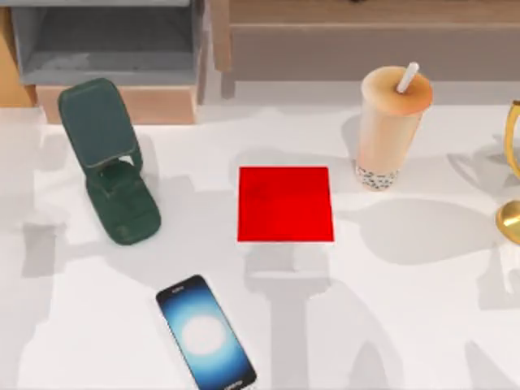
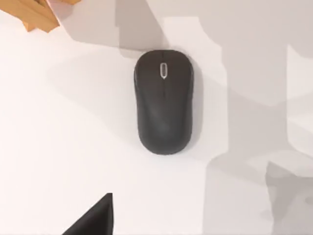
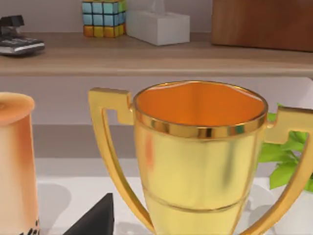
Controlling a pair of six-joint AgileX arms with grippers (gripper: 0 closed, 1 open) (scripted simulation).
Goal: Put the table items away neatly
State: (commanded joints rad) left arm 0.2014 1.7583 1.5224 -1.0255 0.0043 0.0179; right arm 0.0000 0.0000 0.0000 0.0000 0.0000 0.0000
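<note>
On the white table (image 1: 422, 309), the milk-tea cup (image 1: 392, 126) stands back right, the smartphone (image 1: 206, 333) lies front left. My left wrist looks down at the mouse (image 2: 164, 100) (untouched). Next: descend and grasp; I cannot tell either gripper's state.

Matte black wedge-shaped tool (image 2: 93, 218) tip, plain, same on right tool (image 3: 95, 218)

White table (image 1: 422, 325) with stand (image 1: 110, 158), red pad (image 1: 285, 204), smartphone (image 1: 205, 332), milk-tea cup (image 1: 390, 130), mouse (image 2: 164, 100), trophy (image 3: 198, 161).
</note>
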